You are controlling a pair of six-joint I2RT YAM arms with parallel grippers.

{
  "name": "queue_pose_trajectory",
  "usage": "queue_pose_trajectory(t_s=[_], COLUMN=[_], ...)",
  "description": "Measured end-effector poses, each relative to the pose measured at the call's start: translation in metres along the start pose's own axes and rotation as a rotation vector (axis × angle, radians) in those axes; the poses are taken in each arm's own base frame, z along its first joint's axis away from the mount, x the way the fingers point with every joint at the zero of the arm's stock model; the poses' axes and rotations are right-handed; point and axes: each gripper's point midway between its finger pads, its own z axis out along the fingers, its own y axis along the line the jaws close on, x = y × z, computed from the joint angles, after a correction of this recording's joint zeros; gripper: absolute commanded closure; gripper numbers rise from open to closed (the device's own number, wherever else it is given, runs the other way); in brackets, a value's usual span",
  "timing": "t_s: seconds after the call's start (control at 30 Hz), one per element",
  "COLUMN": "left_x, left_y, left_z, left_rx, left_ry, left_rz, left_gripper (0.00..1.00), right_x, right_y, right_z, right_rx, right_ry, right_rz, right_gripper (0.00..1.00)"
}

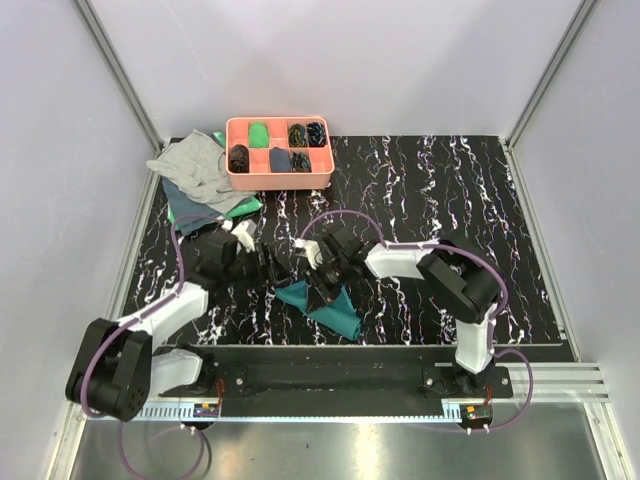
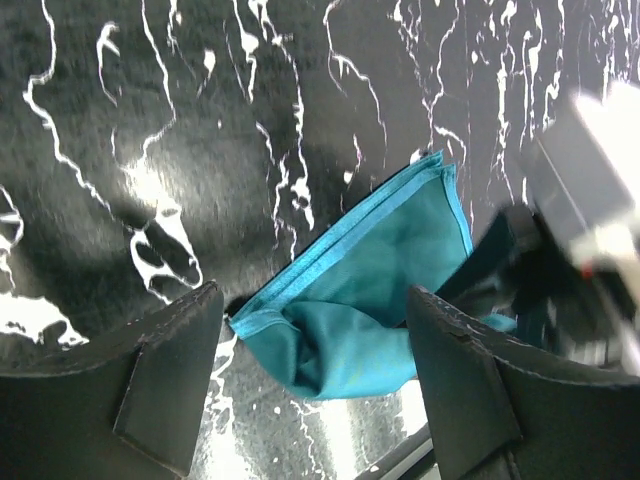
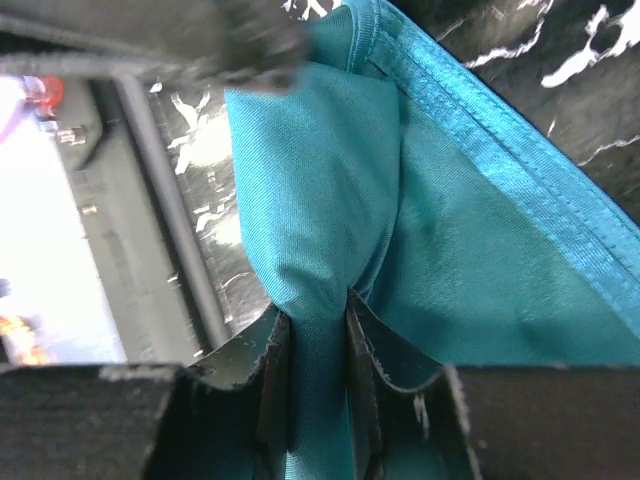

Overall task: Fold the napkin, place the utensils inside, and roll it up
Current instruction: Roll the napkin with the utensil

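Pinched in the right gripper (image 3: 318,335) is a fold of the large teal fabric napkin (image 3: 480,270), bunched on the arms' side of the salmon-pink plastic compartment tray (image 1: 280,181), while the left gripper (image 2: 312,305) stands with jaws apart and empty.

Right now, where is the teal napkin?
From above, the napkin lies bunched near the table's front edge, beside the left pincer, pinched in the right pincer.

Overhead view facing down, two close wrist views, sharing napkin (image 1: 335,312)
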Motion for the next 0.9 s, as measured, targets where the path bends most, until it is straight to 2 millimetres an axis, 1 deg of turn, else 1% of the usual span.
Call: queue_pose_trajectory(t_s=[0.13, 0.27, 0.4, 0.57, 0.6, 0.67, 0.77, 0.8, 0.83, 0.9], left_x=[0.012, 0.017, 0.016, 0.015, 0.017, 0.02, 0.023, 0.024, 0.026, 0.03], left_y=[0.002, -0.003, -0.013, -0.018, -0.018, -0.017, -0.016, -0.017, -0.016, -0.014], left_z=[-0.004, -0.006, -0.005, 0.001, 0.003, 0.007, 0.011, 0.012, 0.014, 0.016], left_rx=[0.02, 0.075, 0.136, 0.177, 0.179, 0.185, 0.195, 0.2, 0.203, 0.201], left_ry=[-0.003, -0.019, -0.038, -0.036, -0.028, -0.013, -0.001, 0.006, 0.012, 0.029], left_rz=[0.005, 0.024, 0.052, 0.067, 0.066, 0.064, 0.064, 0.064, 0.065, 0.063], left_gripper=[0.27, 0.28, 0.31, 0.39, 0.42, 0.46, 0.57, 0.61, 0.73, 0.82], right_x=[0.002, 0.002, 0.001, 0.003, 0.003, 0.004, 0.004, 0.004, 0.004, 0.004], right_y=[-0.001, -0.006, -0.01, -0.012, -0.012, -0.012, -0.012, -0.013, -0.013, -0.014], right_z=[-0.004, -0.01, -0.011, -0.01, -0.01, -0.01, -0.009, -0.009, -0.009, -0.009], right_rx=[-0.102, -0.173, -0.232, -0.287, -0.293, -0.302, -0.312, -0.315, -0.317, -0.318], right_ry=[0.022, 0.035, 0.05, 0.071, 0.075, 0.08, 0.086, 0.088, 0.089, 0.091], right_rz=[0.109, 0.203, 0.274, 0.329, 0.337, 0.347, 0.357, 0.361, 0.365, 0.37], right_gripper=[0.71, 0.71, 0.71, 0.7, 0.7, 0.7, 0.7, 0.7, 0.7, 0.67])
